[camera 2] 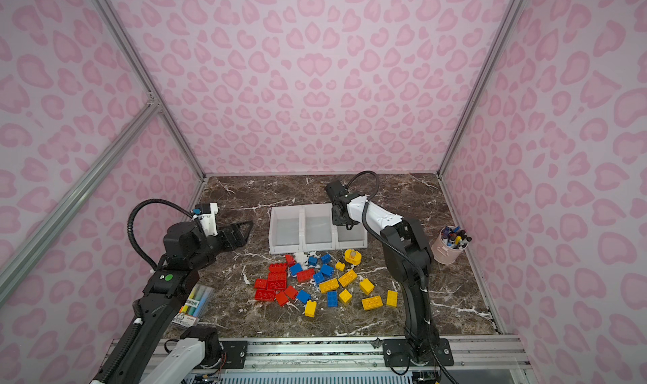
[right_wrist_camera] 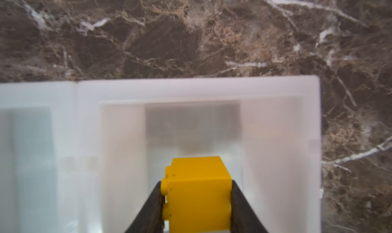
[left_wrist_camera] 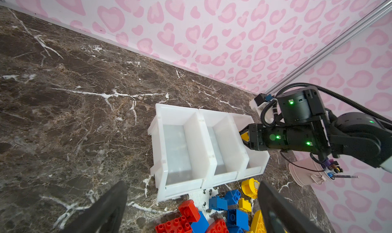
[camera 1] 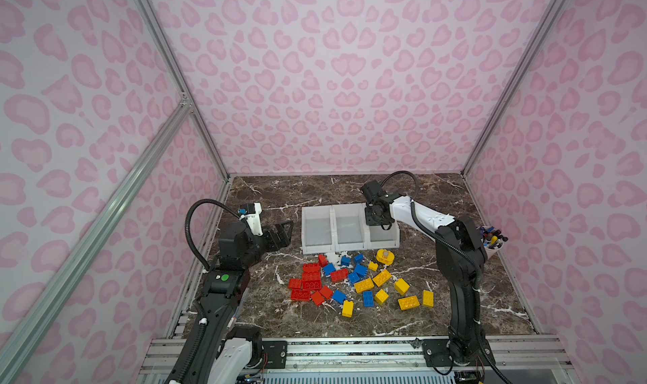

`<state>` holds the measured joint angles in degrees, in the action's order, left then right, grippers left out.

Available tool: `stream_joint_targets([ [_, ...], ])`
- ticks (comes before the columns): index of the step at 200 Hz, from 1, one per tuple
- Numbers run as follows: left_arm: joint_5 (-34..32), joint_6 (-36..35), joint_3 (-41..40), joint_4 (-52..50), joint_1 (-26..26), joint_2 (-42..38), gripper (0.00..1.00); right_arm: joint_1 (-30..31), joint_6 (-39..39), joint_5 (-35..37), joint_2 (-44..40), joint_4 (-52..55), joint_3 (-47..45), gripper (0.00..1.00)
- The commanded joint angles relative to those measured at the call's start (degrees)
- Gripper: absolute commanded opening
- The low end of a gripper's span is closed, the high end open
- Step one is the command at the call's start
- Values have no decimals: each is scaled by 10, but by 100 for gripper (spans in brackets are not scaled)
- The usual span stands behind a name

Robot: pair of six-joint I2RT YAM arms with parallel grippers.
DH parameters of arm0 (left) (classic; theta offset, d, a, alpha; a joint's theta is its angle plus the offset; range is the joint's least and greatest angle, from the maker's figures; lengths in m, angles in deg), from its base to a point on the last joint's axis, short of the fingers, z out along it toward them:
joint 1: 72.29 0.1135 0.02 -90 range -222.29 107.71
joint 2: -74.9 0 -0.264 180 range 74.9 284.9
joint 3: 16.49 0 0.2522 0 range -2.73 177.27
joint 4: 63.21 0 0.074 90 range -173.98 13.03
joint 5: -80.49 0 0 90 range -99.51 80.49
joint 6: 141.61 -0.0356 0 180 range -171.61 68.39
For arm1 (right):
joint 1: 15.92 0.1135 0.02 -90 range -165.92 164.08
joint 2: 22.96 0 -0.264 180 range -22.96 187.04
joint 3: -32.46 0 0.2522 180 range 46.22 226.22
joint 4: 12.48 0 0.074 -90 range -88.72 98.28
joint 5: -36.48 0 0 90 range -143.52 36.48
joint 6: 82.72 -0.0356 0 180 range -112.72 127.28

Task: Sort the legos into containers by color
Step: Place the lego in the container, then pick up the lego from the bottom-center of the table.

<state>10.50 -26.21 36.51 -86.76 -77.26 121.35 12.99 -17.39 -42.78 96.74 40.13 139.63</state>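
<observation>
Plastic like this yellow brick (right_wrist_camera: pixel 197 191) I judge light, stiff and slick, so my right fingers (right_wrist_camera: pixel 238 202) pinch it side to side (studs against one finger) over the rightmost container (right_wrist_camera: pixel 197 87), my left fingers (left_wrist_camera: pixel 110 208) spread, other legos (camera 1: pixel 350 280) loose on the near worktop (camera 1: pixel 455 315).

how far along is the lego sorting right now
Done: nothing yet; the three white bins look empty. In hand: the right claw grips a yellow brick over the end bin. Remaining: all the other red, blue and yellow bricks lie on the table; the left claw is open, empty.
</observation>
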Motion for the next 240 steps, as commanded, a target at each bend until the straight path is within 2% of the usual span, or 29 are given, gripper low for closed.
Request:
stream_joint_targets([
  [1,7,3,-1,2,0,-3,97,-4,0,-13,10,-2,-4,45],
  [38,7,5,-3,2,0,-4,97,-4,2,-11,-4,-4,-5,54],
  [72,7,7,-3,1,0,-5,97,-6,8,-8,-24,11,1,58],
  [97,6,7,-3,1,0,-5,97,-4,9,-3,-80,21,-17,58],
  [132,3,6,-3,0,0,-4,97,27,-10,16,-224,19,-148,59],
  [165,5,6,-4,1,0,-1,97,51,-24,-2,-323,12,-276,60],
  [202,7,7,-5,2,-1,-1,97,87,-50,4,-390,41,-363,63],
  [240,11,10,-6,3,-1,1,97,121,-93,-15,-408,39,-440,64],
])
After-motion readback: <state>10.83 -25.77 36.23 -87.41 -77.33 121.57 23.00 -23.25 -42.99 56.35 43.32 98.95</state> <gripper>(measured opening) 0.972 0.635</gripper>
